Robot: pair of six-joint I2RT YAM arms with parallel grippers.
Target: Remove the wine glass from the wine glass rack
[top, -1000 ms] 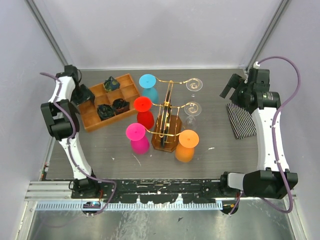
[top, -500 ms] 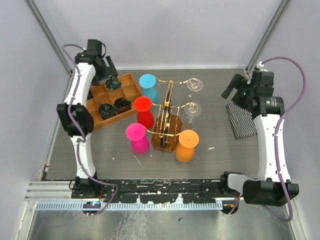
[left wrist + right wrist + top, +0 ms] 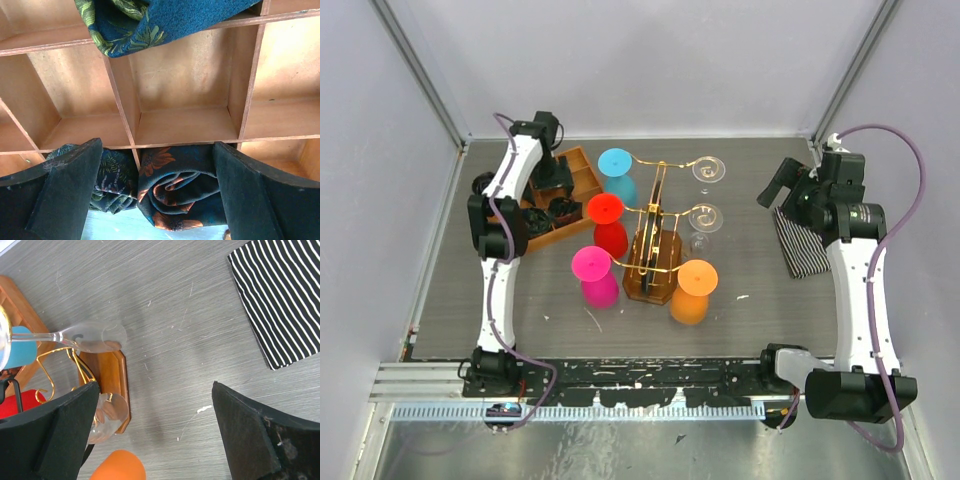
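Observation:
The wine glass rack (image 3: 655,252), gold wire on a brown wooden base, stands mid-table. Coloured wine glasses hang on it: blue (image 3: 616,163), red (image 3: 606,209), pink (image 3: 590,264), orange (image 3: 697,277). Two clear ones (image 3: 709,170) (image 3: 704,218) hang on its right side. My right gripper (image 3: 782,186) hovers open to the right of the rack, apart from it. In the right wrist view this gripper (image 3: 155,387) is empty, with a clear glass (image 3: 90,337) and the rack base (image 3: 107,375) at its left. My left gripper (image 3: 556,170) is open over the wooden tray.
The wooden tray (image 3: 585,182) with compartments sits left of the rack and holds rolled patterned cloths (image 3: 560,208). Below the open left gripper (image 3: 157,145) lies one such cloth (image 3: 180,185). A folded striped cloth (image 3: 800,245) lies at the right, also in the right wrist view (image 3: 280,295).
The left arm has swung from the far left edge to over the tray. The right arm has shifted only slightly. Both grippers stayed open.

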